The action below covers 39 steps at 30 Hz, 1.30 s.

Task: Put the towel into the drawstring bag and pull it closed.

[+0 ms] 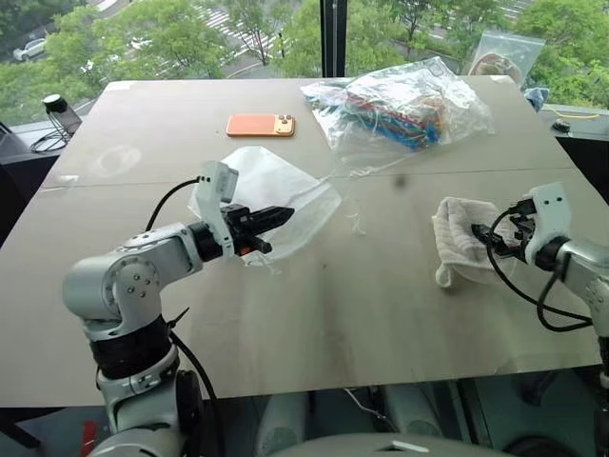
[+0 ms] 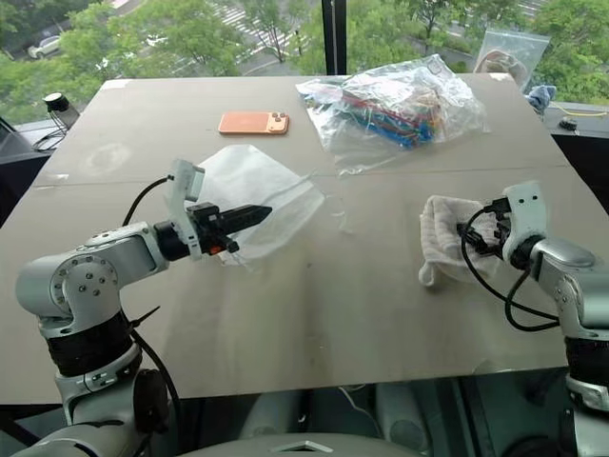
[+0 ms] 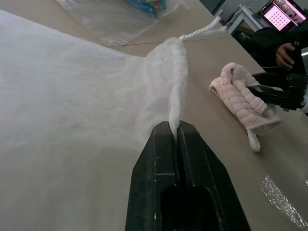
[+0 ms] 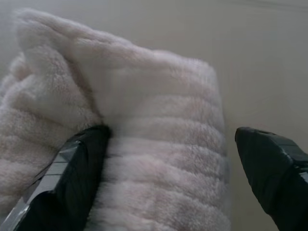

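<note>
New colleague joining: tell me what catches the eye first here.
The left gripper is shut on the mouth edge of the drawstring bag, near the table's middle. To the right, the right gripper stands open around the towel. Behind them lie an orange phone and a clear bag of colourful items.

You are looking at a plain grey-beige table (image 1: 314, 314) with no pattern on it. The drawstring bag (image 1: 276, 186) is a translucent milky white, and its cord (image 3: 202, 32) is white and twisted like rope. The towel (image 1: 457, 238) is cream, almost pale pink up close, with soft ribbed stripes running across its pile. Your left gripper (image 3: 177, 130) and right gripper (image 4: 168, 163) both have glossy black fingers on white and silver arms. Farther back you see an orange phone (image 1: 260, 125) and a clear plastic bag (image 1: 409, 105) holding red, blue, green and yellow pieces.
</note>
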Tool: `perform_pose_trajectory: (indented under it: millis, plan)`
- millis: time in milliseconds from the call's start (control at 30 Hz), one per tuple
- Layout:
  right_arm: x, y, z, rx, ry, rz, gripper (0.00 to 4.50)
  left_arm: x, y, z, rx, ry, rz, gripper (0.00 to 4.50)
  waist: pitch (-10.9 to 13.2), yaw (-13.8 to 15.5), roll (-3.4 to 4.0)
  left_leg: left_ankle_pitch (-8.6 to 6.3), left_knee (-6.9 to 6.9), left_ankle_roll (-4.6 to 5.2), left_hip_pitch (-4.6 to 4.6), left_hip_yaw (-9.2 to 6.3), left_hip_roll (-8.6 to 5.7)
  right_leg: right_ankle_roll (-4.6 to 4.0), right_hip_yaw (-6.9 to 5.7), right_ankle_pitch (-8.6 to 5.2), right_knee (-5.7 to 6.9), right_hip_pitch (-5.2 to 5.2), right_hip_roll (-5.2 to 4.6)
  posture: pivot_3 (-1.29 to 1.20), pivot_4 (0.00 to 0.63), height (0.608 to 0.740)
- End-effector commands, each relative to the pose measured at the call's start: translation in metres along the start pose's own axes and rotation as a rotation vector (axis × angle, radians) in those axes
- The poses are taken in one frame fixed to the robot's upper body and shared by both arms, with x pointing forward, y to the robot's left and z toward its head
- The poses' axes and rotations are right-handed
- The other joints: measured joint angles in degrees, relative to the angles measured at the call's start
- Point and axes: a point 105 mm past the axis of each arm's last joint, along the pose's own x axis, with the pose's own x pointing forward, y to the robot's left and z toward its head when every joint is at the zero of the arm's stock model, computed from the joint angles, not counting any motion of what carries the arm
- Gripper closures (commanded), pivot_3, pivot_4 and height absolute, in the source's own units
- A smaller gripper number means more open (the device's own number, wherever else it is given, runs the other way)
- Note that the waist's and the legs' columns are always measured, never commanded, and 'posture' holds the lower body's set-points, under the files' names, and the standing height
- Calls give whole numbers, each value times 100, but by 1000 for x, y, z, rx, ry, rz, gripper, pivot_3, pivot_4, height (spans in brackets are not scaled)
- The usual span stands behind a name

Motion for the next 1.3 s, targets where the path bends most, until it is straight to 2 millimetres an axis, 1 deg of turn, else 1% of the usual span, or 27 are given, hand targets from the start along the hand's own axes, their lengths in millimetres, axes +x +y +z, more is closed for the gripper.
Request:
perform_pose_trajectory:
  millis: [33,133,167,200,233,267,300,333,400,467,500,600,667,733,767,833,967,1033,1100,1133,1233,1300]
  plan:
    - [5,28,-17,84,125,175,0,0,-6,10,38,-41,-2,4476,-1,-18,-1,0,0,0,0,-1,1,0,0,0,0,0,2,0,150,734]
    - [10,47,-34,158,198,261,0,2,-9,11,32,-52,-6,4476,-5,-26,-8,0,0,0,0,-2,1,0,0,0,-1,1,2,0,150,734]
    - [11,52,-41,167,218,271,510,3,-10,11,29,-54,-8,4500,-12,-29,-19,0,0,0,1,-1,1,1,0,0,-1,1,2,0,150,734]
    - [12,58,-47,155,232,286,774,5,-10,11,31,-56,-8,4500,-20,-34,-32,0,-1,0,4,-1,2,1,0,0,-1,2,4,0,150,734]
    - [12,62,-49,122,230,293,1155,6,-10,11,31,-57,-6,4500,-29,-41,-47,0,-2,0,5,-2,4,2,0,-1,-1,2,7,0,150,734]
    - [13,67,-49,88,212,300,1509,8,-10,12,31,-60,-2,4500,-35,-42,-57,0,-2,0,7,-3,7,3,0,-2,-1,2,11,0,150,734]
    - [13,71,-48,66,195,307,1953,9,-10,12,31,-64,1,4500,-38,-43,-61,0,-3,0,9,-3,9,4,0,-3,-1,3,13,0,150,734]
    - [13,77,-44,26,161,322,2364,11,-10,14,29,-71,3,4500,-40,-46,-64,0,-4,0,12,-4,9,10,0,-7,-1,5,13,0,150,734]
    - [11,87,-33,-53,81,349,3326,15,-11,15,29,-75,5,4500,-40,-51,-64,0,-4,0,14,-3,10,17,2,-11,0,5,15,0,150,734]
    - [8,95,-22,-88,11,378,4258,19,-10,15,29,-72,10,4500,-40,-64,-64,0,-5,0,17,0,11,19,6,-11,0,4,16,0,150,734]
    - [5,101,-12,-164,-48,397,4463,22,-10,14,27,-68,11,4500,-39,-68,-62,0,-4,0,19,1,11,19,8,-11,1,4,17,0,150,734]
    - [-11,129,10,-369,-205,526,4494,29,-11,15,29,-61,0,4500,-34,-65,-56,0,-5,0,18,1,12,19,9,-12,3,1,21,0,150,734]
    - [-22,156,30,-419,-306,647,4494,36,-11,18,27,-59,-8,4500,-25,-53,-43,0,-5,-1,15,1,11,20,9,-12,3,-1,20,0,150,734]
    - [-29,179,47,-424,-378,740,4494,42,-12,20,36,-52,-25,4500,-20,-50,-38,0,-4,-1,13,1,10,21,9,-11,2,-1,19,0,150,734]
    - [-29,188,53,-422,-392,765,4494,45,-14,21,46,-45,-39,4500,-20,-51,-37,0,-3,-1,11,0,10,22,9,-11,3,-1,18,0,150,734]
    - [-22,209,60,-460,-397,815,4494,51,-22,22,69,-35,-86,4500,-19,-36,-36,0,-2,-1,11,0,8,22,9,-10,3,-1,16,0,150,734]
    - [0,238,64,-534,-377,843,4494,54,-41,19,135,2,-188,4500,-19,-13,-35,0,-7,-2,7,-7,6,-1,1,0,1,-2,12,0,150,734]
    - [17,245,65,-525,-353,815,4494,49,-50,12,171,33,-237,4500,-16,-17,-31,0,-10,-2,-2,-6,4,-4,0,2,-3,-9,7,0,150,734]
    - [39,242,69,-417,-320,744,4494,43,-56,3,188,63,-273,4500,-14,-29,-28,0,-11,-2,-4,-3,1,-4,1,2,-3,-11,2,0,150,734]
    - [46,240,70,-371,-309,718,4494,40,-57,0,189,74,-282,4500,-14,-42,-28,0,-12,-3,-3,-3,1,-5,2,3,-3,-11,1,0,150,734]
    - [54,233,74,-211,-294,715,4494,32,-48,-11,210,100,-230,4500,-12,13,-25,0,-22,-3,-4,-7,0,-7,-3,3,-4,-12,-3,0,150,734]
    - [56,230,73,-186,-285,708,4494,29,-45,-13,223,94,-204,4500,-11,13,-23,0,-23,-3,-5,-5,-2,-7,-2,3,-7,-12,-6,0,150,734]
